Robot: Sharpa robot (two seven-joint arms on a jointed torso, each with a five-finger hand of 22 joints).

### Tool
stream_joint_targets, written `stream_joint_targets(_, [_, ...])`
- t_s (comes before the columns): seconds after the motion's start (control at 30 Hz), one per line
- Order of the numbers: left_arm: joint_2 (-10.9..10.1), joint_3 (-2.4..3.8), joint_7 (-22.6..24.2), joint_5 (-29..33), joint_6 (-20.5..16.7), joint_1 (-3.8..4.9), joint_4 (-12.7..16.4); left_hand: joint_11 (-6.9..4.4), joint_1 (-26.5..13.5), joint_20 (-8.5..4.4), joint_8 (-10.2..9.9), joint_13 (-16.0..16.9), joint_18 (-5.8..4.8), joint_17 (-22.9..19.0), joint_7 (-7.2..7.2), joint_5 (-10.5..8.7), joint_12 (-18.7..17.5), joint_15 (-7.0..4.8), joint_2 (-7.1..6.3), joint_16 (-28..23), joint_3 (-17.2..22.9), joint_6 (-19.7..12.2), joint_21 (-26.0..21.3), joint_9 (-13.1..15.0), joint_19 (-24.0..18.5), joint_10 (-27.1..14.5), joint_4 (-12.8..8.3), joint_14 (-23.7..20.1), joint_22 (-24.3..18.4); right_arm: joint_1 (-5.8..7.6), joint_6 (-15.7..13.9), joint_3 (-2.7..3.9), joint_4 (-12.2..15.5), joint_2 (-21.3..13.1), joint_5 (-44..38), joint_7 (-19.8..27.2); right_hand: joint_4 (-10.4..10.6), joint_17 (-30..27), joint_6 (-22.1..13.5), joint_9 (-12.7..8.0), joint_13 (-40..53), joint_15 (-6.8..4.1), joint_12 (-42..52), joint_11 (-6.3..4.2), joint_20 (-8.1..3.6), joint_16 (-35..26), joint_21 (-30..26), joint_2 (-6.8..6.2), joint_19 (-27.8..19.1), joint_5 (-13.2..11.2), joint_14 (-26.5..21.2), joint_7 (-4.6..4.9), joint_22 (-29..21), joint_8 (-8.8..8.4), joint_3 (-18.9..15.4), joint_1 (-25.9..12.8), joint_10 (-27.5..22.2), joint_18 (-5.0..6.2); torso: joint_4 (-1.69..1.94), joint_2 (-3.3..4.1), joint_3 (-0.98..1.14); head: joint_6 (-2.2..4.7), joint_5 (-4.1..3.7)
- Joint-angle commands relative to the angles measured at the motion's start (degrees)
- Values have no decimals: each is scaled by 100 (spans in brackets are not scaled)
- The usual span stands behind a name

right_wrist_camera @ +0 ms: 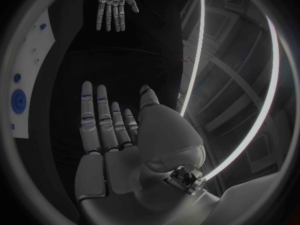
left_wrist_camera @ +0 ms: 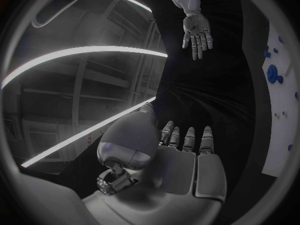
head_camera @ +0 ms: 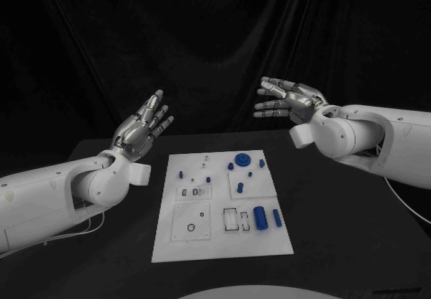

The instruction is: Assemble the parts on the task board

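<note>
The flat white rectangular task board (head_camera: 180,243) is laid lengthwise at the middle of the black counter (head_camera: 350,218), its short near edge towards the counter's near edge. Small blue plastic parts (head_camera: 260,218) are seen on it: a round blue disc-shaped part (head_camera: 242,159) near the board's far edge, small blue pegs (head_camera: 180,174) around the middle, and two larger blue cylinders close to the board's right edge in its near half.

The silver left hand (head_camera: 144,128) is held up in the air above the counter's far left corner, fingers straight and spread wide, with nothing in it. It is well apart from the board, beyond the board's far left corner.

The silver right hand (head_camera: 289,99) is raised above the counter's far edge, to the right of the board, fingers extended and apart, with nothing in it. It too is well apart from the board and the parts.
</note>
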Motion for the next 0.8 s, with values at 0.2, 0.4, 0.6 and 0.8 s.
stream_joint_targets(0.2, [-123, 8, 864, -22, -127, 134, 140, 79, 339, 117, 45, -9, 49, -6, 58, 534, -38, 144, -21, -21, 168, 96, -14, 19, 14, -11, 4, 1, 8, 251, 660, 6, -311, 395, -3205, -1508, -308, 533, 1134, 62, -20, -561, -115, 48, -605, 1062, 800, 30, 1610, -368, 1663, 264, 357, 335, 23, 608, 828, 60, 116, 360, -33, 133, -24])
stream_joint_targets(0.4, [-168, 8, 876, -21, -188, 185, 190, 90, 391, 155, 52, -9, 51, -6, 69, 622, -38, 200, -27, -21, 175, 135, -5, 23, 24, -11, 5, 1, 15, 298, 1092, 6, -485, 706, -6547, -1840, -217, 1422, 1691, 67, -24, -775, -629, -18, -857, 2658, 1892, -141, 2091, -672, 2123, 282, 1117, 287, 259, 541, 1532, 47, 224, 454, -71, 150, -117])
stream_joint_targets(0.6, [-219, 8, 848, -21, -220, 208, 274, 100, 435, 193, 53, -9, 50, -6, 78, 712, -38, 246, -25, -21, 185, 145, 0, 24, 30, -11, 5, 1, 18, 303, 1349, 6, -555, 967, -9149, -1827, -377, 3684, 2048, 161, -21, -890, -1122, -87, -949, 4517, 3432, -401, 2072, 304, 2517, 50, 2746, 129, 879, 709, 1819, -92, 335, 579, -109, 212, -260])
stream_joint_targets(0.8, [-242, 8, 837, -21, -216, 220, 323, 110, 473, 221, 58, -9, 50, -6, 88, 783, -38, 274, -30, -21, 191, 170, 6, 27, 36, -11, 5, 1, 22, 248, 1506, 6, -497, 1069, -10251, -1844, -240, 4607, 2237, 271, 14, -900, -1214, -121, -960, 5153, 4396, -713, 2013, -150, 2697, 43, 3947, 45, 1257, 391, 2216, -190, 383, 686, -155, 306, -279])
